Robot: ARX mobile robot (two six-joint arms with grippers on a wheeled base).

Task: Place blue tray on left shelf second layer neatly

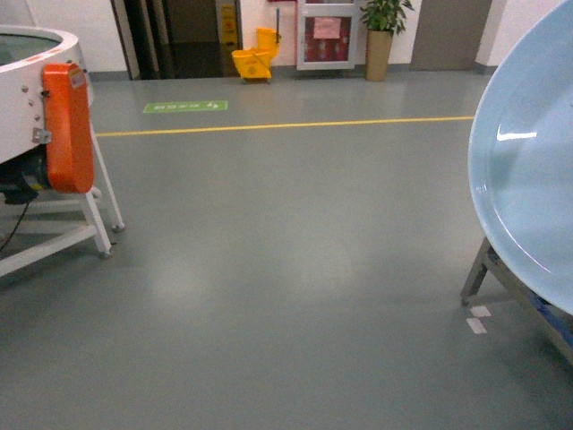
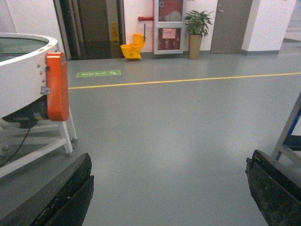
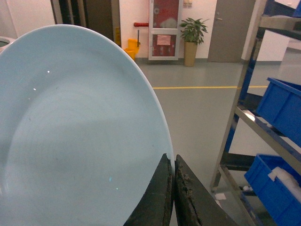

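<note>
Gripping the rim of a round, glossy pale sky-blue plastic tray [image 3: 80,132], the robot's right gripper [image 3: 173,188] had its two dark fingers pressed together on the tray's lower edge, holding it up in the air and tilted. From the head camera the same tray filled the right edge of the scene, above the grey floor [image 1: 286,296], with the foot of a metal frame [image 1: 483,273] showing beneath it. To the right of the tray in the right wrist view stood a shiny stainless-steel rack of square posts and rails [image 3: 244,108], its tiers carrying deep bright-blue rectangular crates [image 3: 280,106]; the tray was beside the rack, not on any tier. The left gripper [image 2: 169,197] was spread wide and held nothing, its dark fingers [image 2: 66,197] at either lower corner of the left wrist view. A white round machine with an orange cover [image 1: 67,125] stood at the left, and a yellow mop bucket [image 1: 253,58] and potted plant [image 1: 380,31] lined the far wall.
</note>
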